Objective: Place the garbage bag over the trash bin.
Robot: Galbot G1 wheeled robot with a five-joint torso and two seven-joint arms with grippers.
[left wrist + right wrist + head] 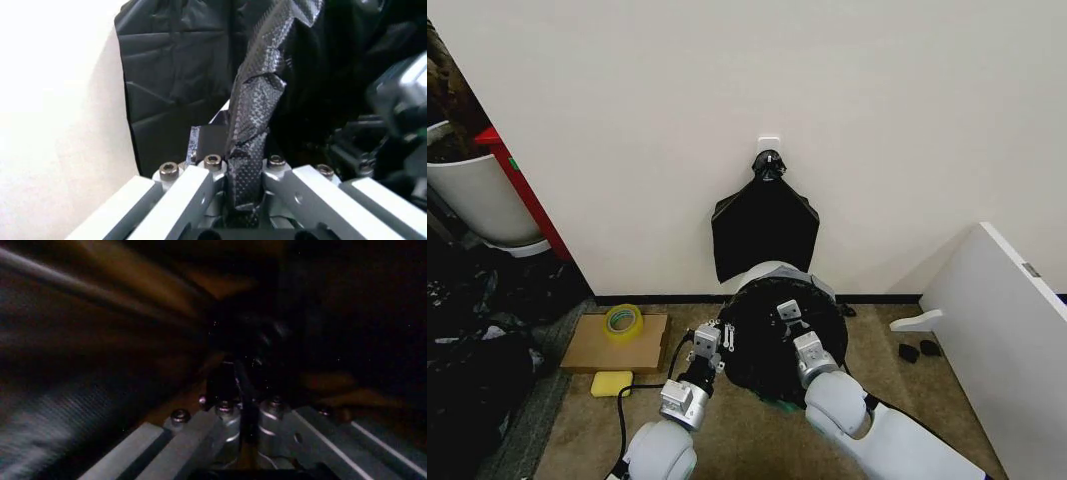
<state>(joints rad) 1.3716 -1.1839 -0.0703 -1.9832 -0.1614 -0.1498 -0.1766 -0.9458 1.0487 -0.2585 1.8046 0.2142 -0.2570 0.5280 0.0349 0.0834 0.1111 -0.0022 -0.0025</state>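
I see one trash bin [772,272] on the floor, close to the wall [727,100]. One garbage bag [767,350] lies over the top of it, black and crinkly, and it hides most of the bin, so just a bit of the cream rim shows at the back. My left pincer [708,338] is at the left edge of the bag. In my left wrist view the left pincer [243,165] is clenched on a twisted strip of the garbage bag [257,95], which runs up from between the fingers. My right pincer [789,313] is over the middle of the bag, pointing forward, nearly level. In my right wrist view the right pincer [241,385] sits among dark folds of bag, and its fingers look pressed close together on a thin dark fold. I count two pincers on one bag. On the wall above the bin hangs one flat black bundle [765,230], tied in a knot at the top. To my left I count one flat cardboard piece [602,350], one roll of yellow tape [624,321] on it, and one yellow sponge [612,383] beside it. One big white pot [477,200] stands far to the left.
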